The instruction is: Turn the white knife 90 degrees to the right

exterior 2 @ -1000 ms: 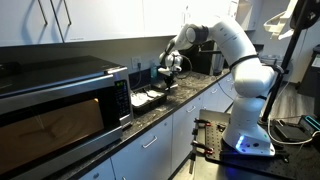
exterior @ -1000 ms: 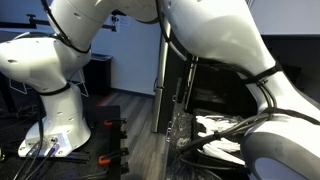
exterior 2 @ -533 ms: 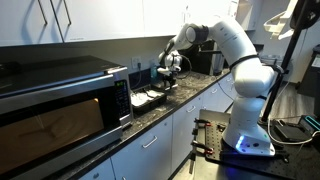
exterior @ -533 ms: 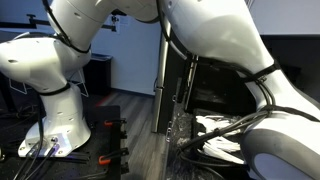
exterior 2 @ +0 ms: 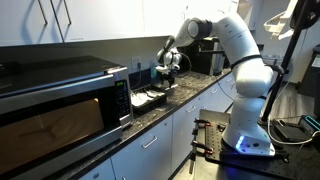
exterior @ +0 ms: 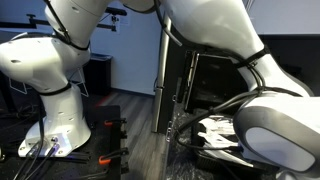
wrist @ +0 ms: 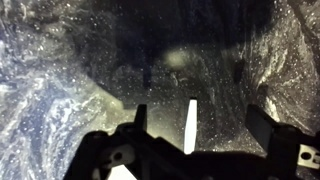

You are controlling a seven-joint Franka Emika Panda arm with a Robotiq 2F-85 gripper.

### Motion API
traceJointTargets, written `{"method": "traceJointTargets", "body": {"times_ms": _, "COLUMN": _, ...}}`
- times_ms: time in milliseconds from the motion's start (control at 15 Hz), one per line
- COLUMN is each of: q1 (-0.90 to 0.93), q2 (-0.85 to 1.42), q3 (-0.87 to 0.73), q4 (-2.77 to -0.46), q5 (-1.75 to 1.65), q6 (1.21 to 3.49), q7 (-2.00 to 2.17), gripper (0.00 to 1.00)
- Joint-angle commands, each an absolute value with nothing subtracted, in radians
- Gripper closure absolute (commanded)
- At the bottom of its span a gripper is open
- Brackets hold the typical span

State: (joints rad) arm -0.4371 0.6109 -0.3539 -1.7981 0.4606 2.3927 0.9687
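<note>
In the wrist view the white knife [wrist: 190, 125] lies on the dark speckled counter [wrist: 70, 90], a narrow white strip pointing away from the camera. My gripper [wrist: 201, 121] hovers over it, open, with a dark finger on either side and neither touching it. The knife's near end is hidden behind the gripper body. In an exterior view the gripper [exterior 2: 167, 72] hangs a little above the counter [exterior 2: 185, 95] beside some white things [exterior 2: 150, 97]; the knife itself is too small to make out there.
A large microwave [exterior 2: 60, 100] stands on the counter to one side of the work spot. Wall cabinets [exterior 2: 110, 20] hang above it. The arm's white links [exterior: 220, 40] fill most of an exterior view, with the robot's base [exterior: 50, 120] on a black plate behind.
The jaws have gone from nearly shut to wide open, letting go of the knife. The gripper has lifted slightly above the counter.
</note>
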Motion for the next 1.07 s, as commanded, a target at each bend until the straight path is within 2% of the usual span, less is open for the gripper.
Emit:
{"method": "traceJointTargets", "body": {"times_ms": 0, "q1": -0.404, "q2": 0.507, "q3": -0.354, "q4": -1.916, "q5": 0.443, "q6": 2.436, "q7": 0.962, "gripper": 0.00}}
{"method": "traceJointTargets", "body": {"times_ms": 1000, "q1": -0.270, "q2": 0.258, "q3": -0.378, "q4": -2.220, "q5": 0.230, "q6": 2.513, "q7": 0.908, "gripper": 0.00}}
